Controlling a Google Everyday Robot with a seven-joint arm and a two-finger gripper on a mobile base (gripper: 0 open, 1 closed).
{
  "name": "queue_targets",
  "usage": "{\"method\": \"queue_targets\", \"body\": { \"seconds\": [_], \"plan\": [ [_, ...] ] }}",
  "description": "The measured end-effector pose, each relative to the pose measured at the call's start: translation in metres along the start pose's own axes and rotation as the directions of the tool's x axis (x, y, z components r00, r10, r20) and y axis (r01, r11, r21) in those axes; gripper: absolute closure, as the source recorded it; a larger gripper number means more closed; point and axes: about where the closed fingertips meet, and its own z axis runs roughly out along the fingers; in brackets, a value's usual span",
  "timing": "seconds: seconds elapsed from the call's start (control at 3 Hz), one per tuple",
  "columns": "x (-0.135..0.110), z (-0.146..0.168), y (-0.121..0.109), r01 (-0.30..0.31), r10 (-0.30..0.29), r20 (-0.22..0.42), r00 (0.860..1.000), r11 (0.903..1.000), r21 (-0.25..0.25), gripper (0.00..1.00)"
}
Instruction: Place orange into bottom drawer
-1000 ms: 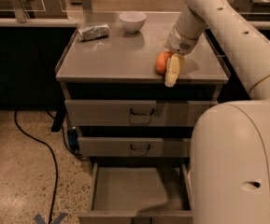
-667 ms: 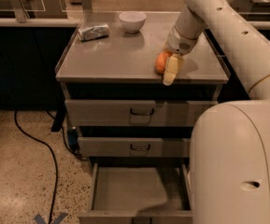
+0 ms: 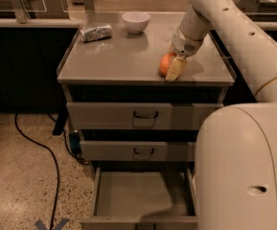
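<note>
Gripper (image 3: 174,70) is down on the grey cabinet top (image 3: 119,61), near its front edge. The orange (image 3: 165,63) sits on the top, touching the gripper on the side toward the foil packet (image 3: 96,32). The gripper is about a third open and closing; I cannot tell whether it grips the fruit. White bowl (image 3: 135,21) stands well behind the gripper, at the back. Bottom drawer (image 3: 143,200) is pulled open well below the gripper; two upper drawers are closed.
</note>
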Motion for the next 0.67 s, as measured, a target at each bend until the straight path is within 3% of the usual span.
{"method": "queue_targets", "body": {
  "seconds": [0.33,0.67],
  "plan": [
    [0.0000,0.0000,0.0000,0.000,0.000,0.000,1.000,1.0000,0.000,0.89],
    [-0.0073,-0.0059,0.0001,0.009,-0.010,0.050,0.999,0.9999,0.014,1.00]
  ]
}}
